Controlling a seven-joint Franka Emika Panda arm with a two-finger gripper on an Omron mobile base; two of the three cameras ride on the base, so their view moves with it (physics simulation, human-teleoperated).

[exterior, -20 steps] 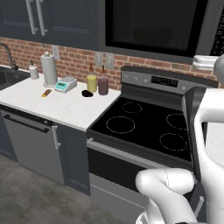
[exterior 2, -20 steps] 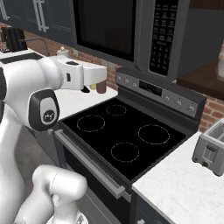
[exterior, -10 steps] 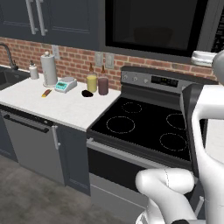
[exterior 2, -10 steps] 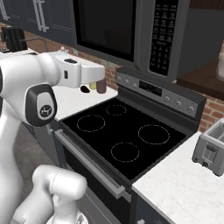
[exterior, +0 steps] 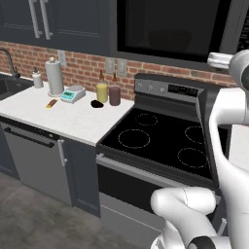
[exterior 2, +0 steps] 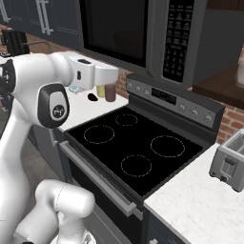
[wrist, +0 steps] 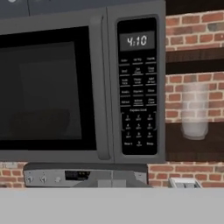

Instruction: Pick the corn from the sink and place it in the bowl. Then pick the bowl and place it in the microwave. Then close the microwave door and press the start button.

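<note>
Now the microwave door (wrist: 52, 87) is closed, bowl seems inside behind dark glass. Hand has fingers together, empty, facing the keypad (wrist: 138, 87), prob. so a closed tip can press start btn.

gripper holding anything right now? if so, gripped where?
Nothing is held. The gripper is shut with nothing between its jaws; the hand view looks at the closed microwave door and the keypad panel.
</note>
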